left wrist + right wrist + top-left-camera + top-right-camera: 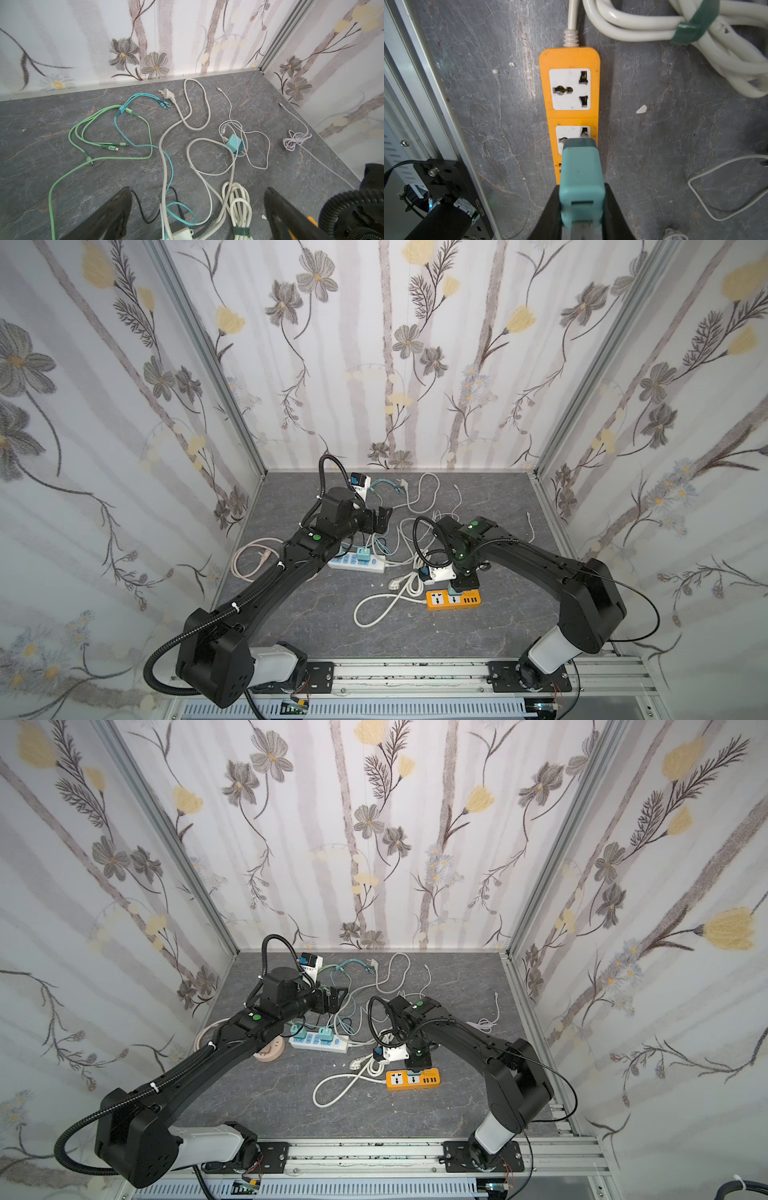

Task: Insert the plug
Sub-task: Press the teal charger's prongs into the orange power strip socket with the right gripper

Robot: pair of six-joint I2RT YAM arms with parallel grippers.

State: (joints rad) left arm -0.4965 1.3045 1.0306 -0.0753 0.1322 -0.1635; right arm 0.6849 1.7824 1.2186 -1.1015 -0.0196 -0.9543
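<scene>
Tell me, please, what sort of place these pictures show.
Probably a robot test booth, not a home: wallpapered panels in aluminium framing, a left arm and right arm bolted to a rail, and a grey tabletop with an orange power strip and loose cables.

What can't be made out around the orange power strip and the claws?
Prongs of the teal charger, right wrist view: hidden under its own body, so how deep they sit in the orange power strip is unclear.
The strip's end past the second socket, same view: covered by the charger and the right claw.
A white plastic piece, left wrist view: cut off by the picture's edge, cannot be named.
The right claw's tips, both top views: hidden under the arm's wrist.
</scene>
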